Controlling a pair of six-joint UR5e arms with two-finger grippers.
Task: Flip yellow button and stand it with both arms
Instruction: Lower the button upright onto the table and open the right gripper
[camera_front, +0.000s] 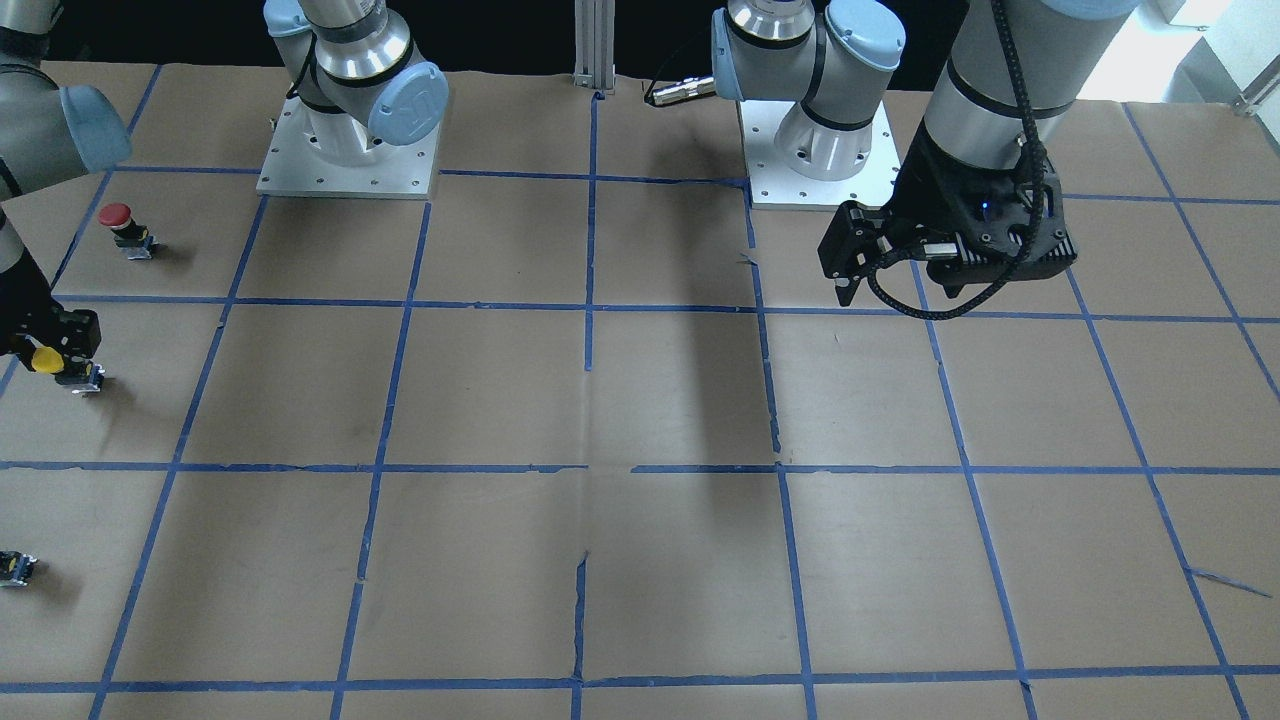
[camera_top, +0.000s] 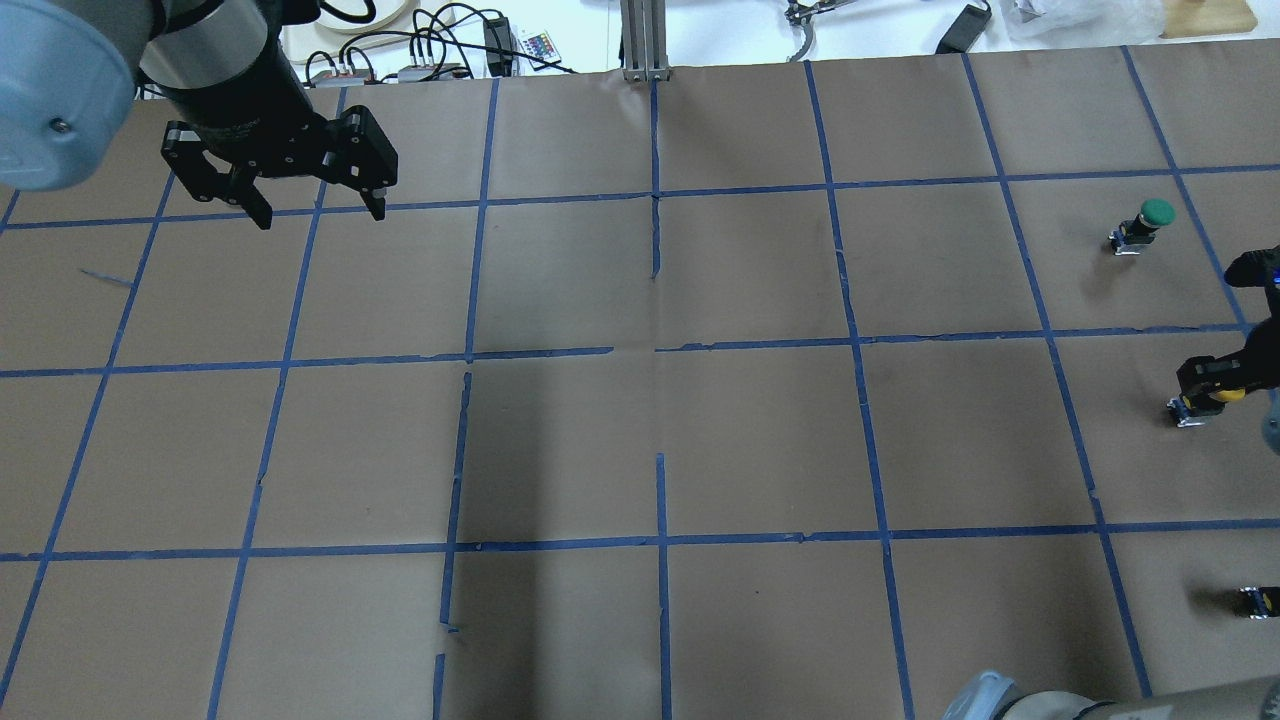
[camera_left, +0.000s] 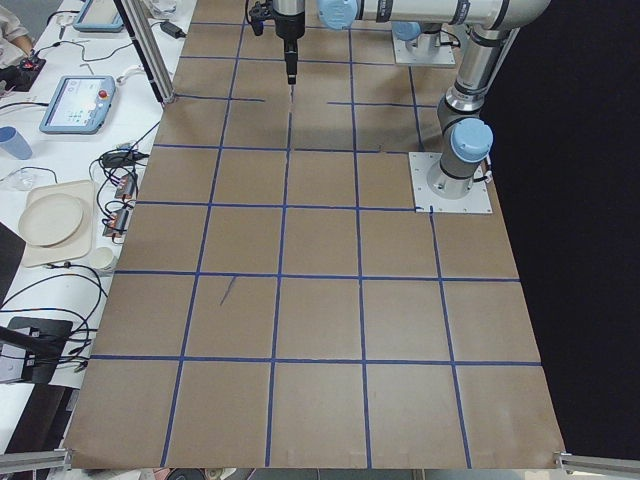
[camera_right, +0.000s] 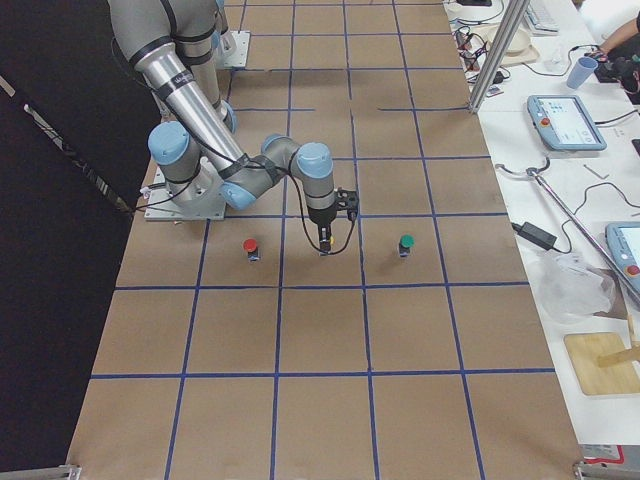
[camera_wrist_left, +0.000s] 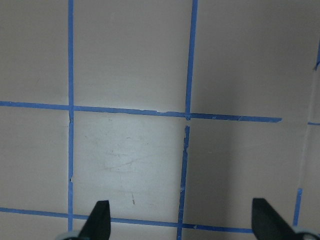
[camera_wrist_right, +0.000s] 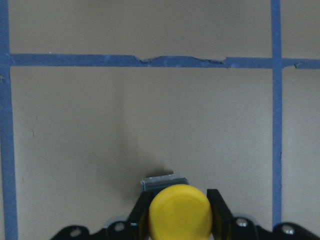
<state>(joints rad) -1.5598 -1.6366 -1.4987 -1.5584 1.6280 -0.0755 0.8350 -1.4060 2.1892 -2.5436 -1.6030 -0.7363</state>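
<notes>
Plainly at wrist, right hand (camera_wrist_right: 180, 211) clamps yellow button (camera_wrist_right: 179, 202).

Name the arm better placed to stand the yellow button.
Right. The right tool grips the yellow button by its cap; the left tool hangs open, far across the table.

One camera looks forward and down on the table (camera_top: 760, 440) from high up, one faces it from the opposite side, and two look along it from its ends. The wrist cameras look straight down from near; the right one shares the yellow button (camera_wrist_right: 179, 212) with the front camera.
</notes>
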